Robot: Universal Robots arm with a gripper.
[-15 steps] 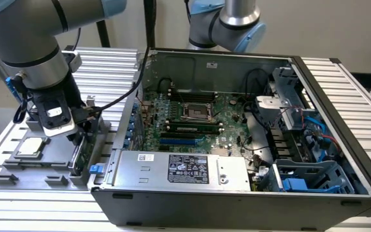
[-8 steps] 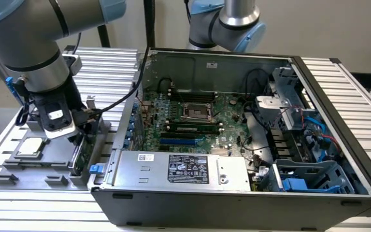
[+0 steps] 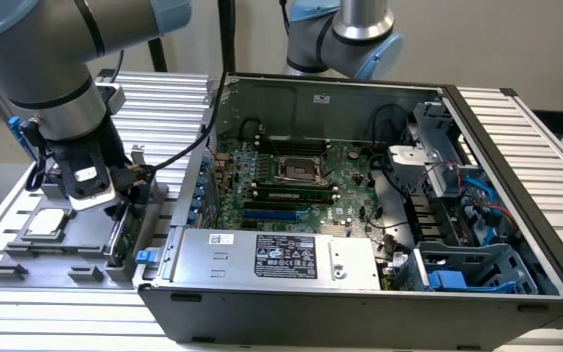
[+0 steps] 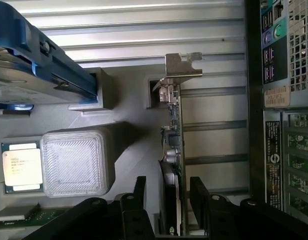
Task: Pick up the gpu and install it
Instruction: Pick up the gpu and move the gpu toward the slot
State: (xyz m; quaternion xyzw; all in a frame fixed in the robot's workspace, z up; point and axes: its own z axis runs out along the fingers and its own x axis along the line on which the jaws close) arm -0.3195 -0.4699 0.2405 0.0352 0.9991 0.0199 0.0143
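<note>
The gpu (image 4: pixel 173 145) stands on edge in a slot of the grey parts holder (image 4: pixel 129 105), its silver end bracket (image 4: pixel 183 66) at the far end. In the exterior view the gpu (image 3: pixel 118 236) shows as a thin green and black edge at the holder's right side. My gripper (image 4: pixel 169 202) is open, with one black finger (image 4: pixel 139 196) on each side of the card and a gap on both sides. In the exterior view the gripper (image 3: pixel 117 207) hangs just above the card.
A square silver processor chip (image 4: pixel 21 166) lies in the holder (image 3: pixel 27 253), and a silver hard drive with blue rails (image 4: pixel 39 70) sits beside it. The open computer case (image 3: pixel 501 154) with its green motherboard (image 3: pixel 292 183) stands to the exterior view's right. A second arm (image 3: pixel 355 33) stands behind the case.
</note>
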